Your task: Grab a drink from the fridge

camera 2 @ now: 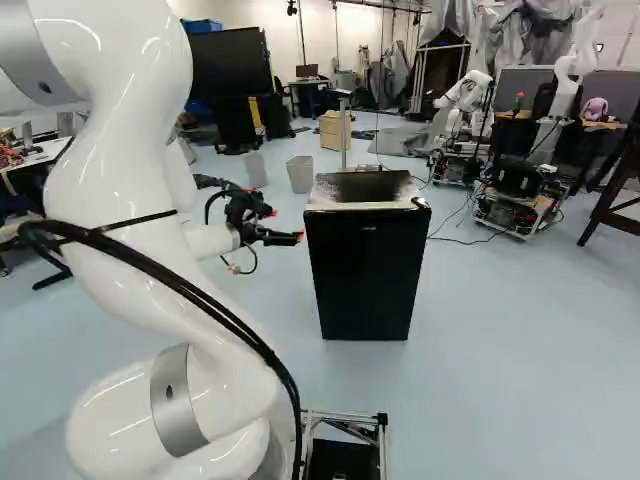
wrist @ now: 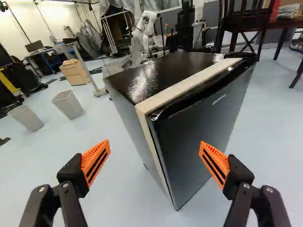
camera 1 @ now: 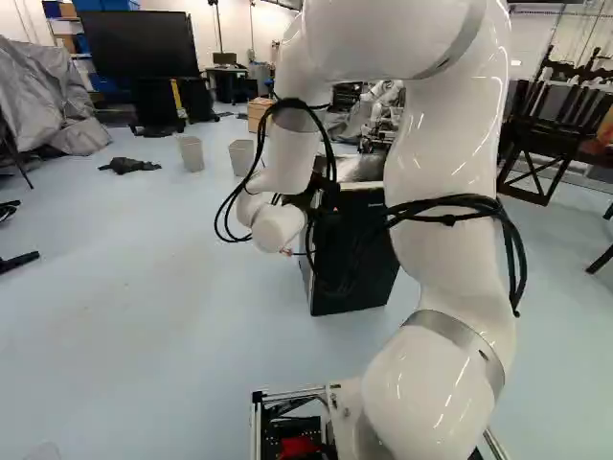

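In the right base view my gripper point(camera 2: 284, 237) hangs just left of the small black fridge point(camera 2: 366, 270), near its upper front edge. The wrist view shows the gripper point(wrist: 155, 163) open, its two orange pads wide apart with nothing gripped. Ahead of the fingers stands the fridge point(wrist: 199, 127), its door closed and its near corner between the two fingers' directions. In the left base view the arm partly covers the fridge point(camera 1: 359, 259). No drink is visible; the inside of the fridge is hidden.
Two grey bins point(camera 2: 300, 174) and a wooden drawer cabinet point(camera 2: 335, 130) stand beyond the fridge. Another robot point(camera 2: 468, 105) is at the back, right of the fridge in the right base view. A dark wooden chair point(wrist: 246, 23) stands behind the fridge.
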`<state>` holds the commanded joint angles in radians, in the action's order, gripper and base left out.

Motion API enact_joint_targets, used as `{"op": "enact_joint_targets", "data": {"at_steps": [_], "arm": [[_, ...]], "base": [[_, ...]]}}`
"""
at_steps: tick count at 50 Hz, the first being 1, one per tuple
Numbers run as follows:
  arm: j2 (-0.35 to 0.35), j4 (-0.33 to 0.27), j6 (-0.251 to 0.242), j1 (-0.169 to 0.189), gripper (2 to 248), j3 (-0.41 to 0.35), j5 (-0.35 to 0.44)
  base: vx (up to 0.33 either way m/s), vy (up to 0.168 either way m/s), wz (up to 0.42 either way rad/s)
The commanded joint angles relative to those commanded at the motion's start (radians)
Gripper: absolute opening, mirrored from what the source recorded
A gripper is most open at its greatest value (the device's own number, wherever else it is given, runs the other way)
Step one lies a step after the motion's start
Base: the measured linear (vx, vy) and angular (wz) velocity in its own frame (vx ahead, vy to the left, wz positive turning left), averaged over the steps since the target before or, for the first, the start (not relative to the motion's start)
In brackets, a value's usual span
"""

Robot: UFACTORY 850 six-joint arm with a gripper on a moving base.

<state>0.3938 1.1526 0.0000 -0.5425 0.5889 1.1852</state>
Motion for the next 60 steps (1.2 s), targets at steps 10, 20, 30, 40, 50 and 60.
{"op": "enact_joint_targets", "data": {"at_steps": [10,20,30,40,50,60], "arm": [[0.037,0.056,0.000,-0.001,247,0.009,0.027],[0.074,0.093,0.000,-0.001,247,0.019,0.045],[0.113,0.126,0.000,-0.001,247,0.030,0.061],[0.143,0.158,0.000,-0.002,247,0.039,0.074],[0.149,0.164,0.000,-0.001,247,0.042,0.076],[0.153,0.164,0.000,0.001,247,0.049,0.076]], "base": [[0.000,0.000,0.000],[0.000,0.000,0.000],[0.000,0.000,0.000],[0.000,0.000,0.000],[0.000,0.000,0.000],[0.000,0.000,0.000]]}}
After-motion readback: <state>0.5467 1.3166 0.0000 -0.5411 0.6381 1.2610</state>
